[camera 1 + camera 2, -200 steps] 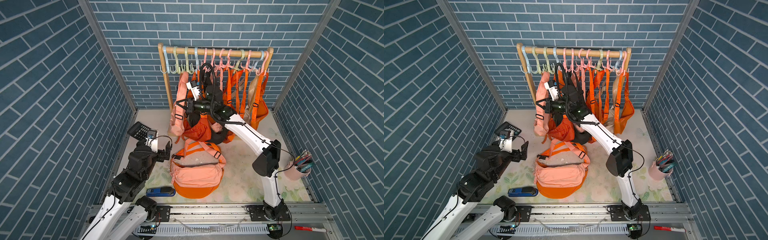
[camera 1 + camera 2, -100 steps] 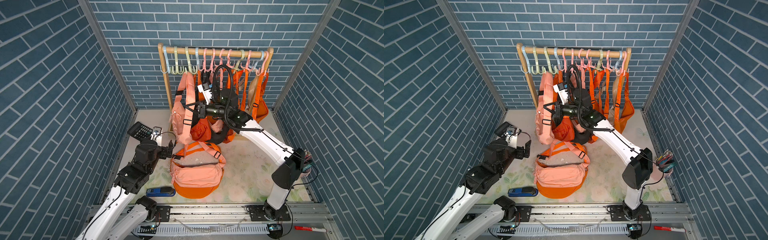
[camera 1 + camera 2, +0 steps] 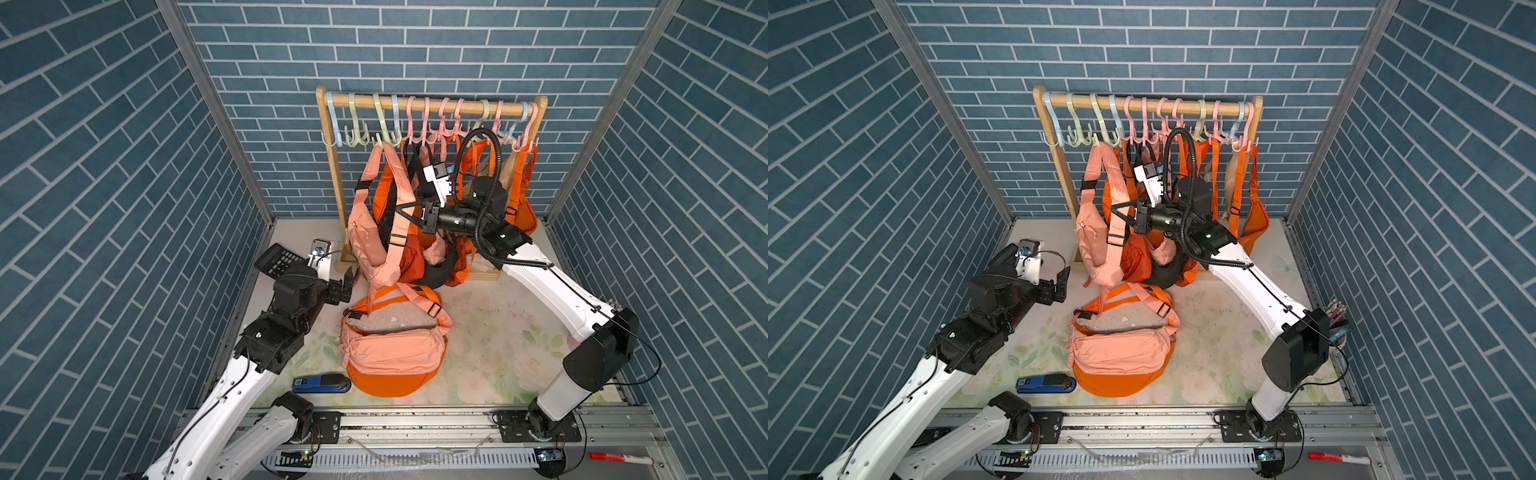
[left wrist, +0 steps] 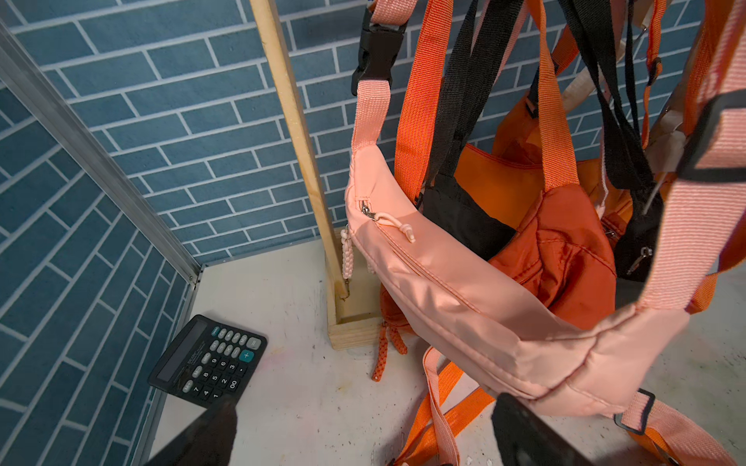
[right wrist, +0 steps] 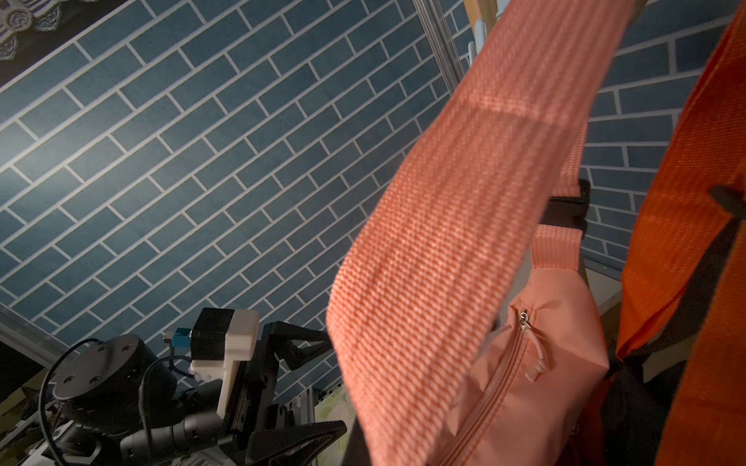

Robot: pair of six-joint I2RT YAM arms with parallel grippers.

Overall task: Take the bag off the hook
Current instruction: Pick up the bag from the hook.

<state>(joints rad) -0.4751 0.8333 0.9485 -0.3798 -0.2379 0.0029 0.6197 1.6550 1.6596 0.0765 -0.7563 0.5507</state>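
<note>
A pink bag (image 3: 370,243) (image 3: 1096,245) hangs by its pink strap (image 5: 444,242) from a pale green hook (image 3: 384,141) near the left end of the wooden rack. In both top views my right gripper (image 3: 400,211) (image 3: 1124,214) is shut on that strap, halfway up, and pulls it sideways. The right wrist view shows the strap close up; the gripper's own fingers are hidden there. My left gripper (image 3: 347,283) (image 4: 363,435) stands open, low by the bag's (image 4: 464,290) bottom end, with nothing between its fingers.
Orange and black bags (image 3: 440,253) hang crowded beside the pink one. Another pink bag on an orange one (image 3: 395,353) lies on the floor. A calculator (image 3: 276,259) is by the left wall, a blue stapler (image 3: 322,382) at the front, a pen cup (image 3: 1335,316) on the right.
My right gripper has moved right with the pink strap, drawing it sideways, and that arm's elbow has swung outward. My left gripper has moved forward toward the bag's bottom, still open.
</note>
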